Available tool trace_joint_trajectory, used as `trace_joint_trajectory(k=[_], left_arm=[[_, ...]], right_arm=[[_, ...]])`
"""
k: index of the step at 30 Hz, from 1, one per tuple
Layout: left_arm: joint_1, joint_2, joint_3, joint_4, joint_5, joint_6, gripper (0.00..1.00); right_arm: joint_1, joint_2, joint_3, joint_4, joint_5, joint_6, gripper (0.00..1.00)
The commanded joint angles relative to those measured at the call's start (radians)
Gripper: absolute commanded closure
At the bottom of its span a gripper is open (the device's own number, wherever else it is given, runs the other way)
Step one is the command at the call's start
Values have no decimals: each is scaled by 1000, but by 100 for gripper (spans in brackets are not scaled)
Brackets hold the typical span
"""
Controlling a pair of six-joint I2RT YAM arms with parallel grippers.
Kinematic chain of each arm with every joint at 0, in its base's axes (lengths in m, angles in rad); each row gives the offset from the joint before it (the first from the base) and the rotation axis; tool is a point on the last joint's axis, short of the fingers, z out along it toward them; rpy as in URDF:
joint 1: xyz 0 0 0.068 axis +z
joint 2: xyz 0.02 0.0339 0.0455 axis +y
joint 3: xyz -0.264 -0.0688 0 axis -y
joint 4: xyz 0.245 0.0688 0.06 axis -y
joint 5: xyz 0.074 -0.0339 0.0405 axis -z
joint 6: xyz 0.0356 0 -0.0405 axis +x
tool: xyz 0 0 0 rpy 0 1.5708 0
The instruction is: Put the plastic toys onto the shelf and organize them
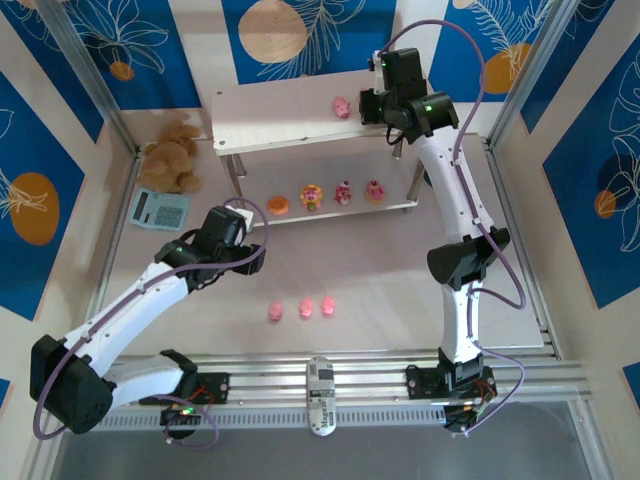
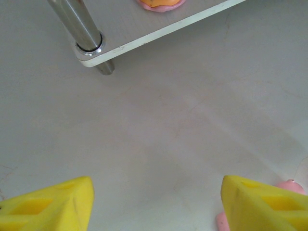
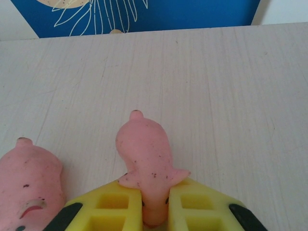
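On the top board of the shelf [image 3: 231, 96], my right claw [image 3: 155, 192] is clamped on a dark-speckled pink piglet [image 3: 143, 149], its long axis pointing toward the far wall; my left claw [image 2: 156, 192] stands apart.

No text, number or brand can be read anywhere. The teal calculator [image 1: 160, 208] by the left wall has a display and rows of keys, but their markings are too small to make out. The white unit [image 1: 320, 395] on the rail between the arm bases carries small dark marks, too blurred to read
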Motion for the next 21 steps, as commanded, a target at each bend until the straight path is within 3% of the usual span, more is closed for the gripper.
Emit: trace_joint_trajectory(k=[1,21], left_arm=[[18,-8,-6,-11,-4,20,30],[20,-20,-15,-10,4,15,30]], right_arm=[[-1,1,-13,-37,-6,-15,85],[22,-148,-194,-8,4,-18,85]])
